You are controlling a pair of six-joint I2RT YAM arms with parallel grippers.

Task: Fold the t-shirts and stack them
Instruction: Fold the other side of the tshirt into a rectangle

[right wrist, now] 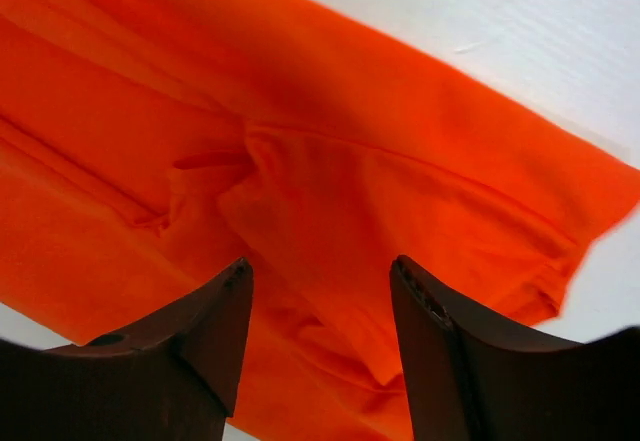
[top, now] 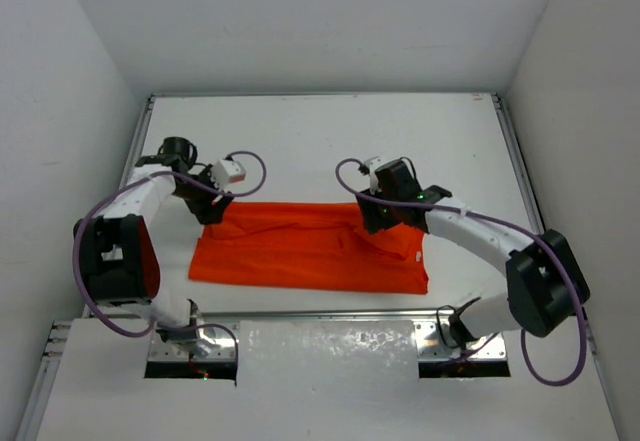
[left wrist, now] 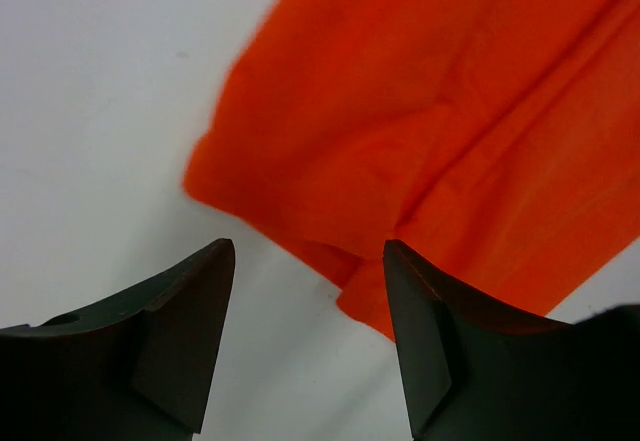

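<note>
The orange-red t-shirt [top: 310, 249] lies folded into a long band across the middle of the table. My left gripper [top: 212, 208] is open and empty at the shirt's far left corner; in the left wrist view the shirt [left wrist: 440, 131] has its corner edge between the fingertips [left wrist: 212, 271], with bare table below. My right gripper [top: 378, 216] is open and empty over the shirt's far right part; in the right wrist view wrinkled cloth [right wrist: 330, 201] with a sleeve fold fills the gap between its fingers.
White walls enclose the table [top: 330, 141] on three sides. A white sheet [top: 330, 351] covers the near edge between the arm bases. Purple cables [top: 250, 166] loop off both arms.
</note>
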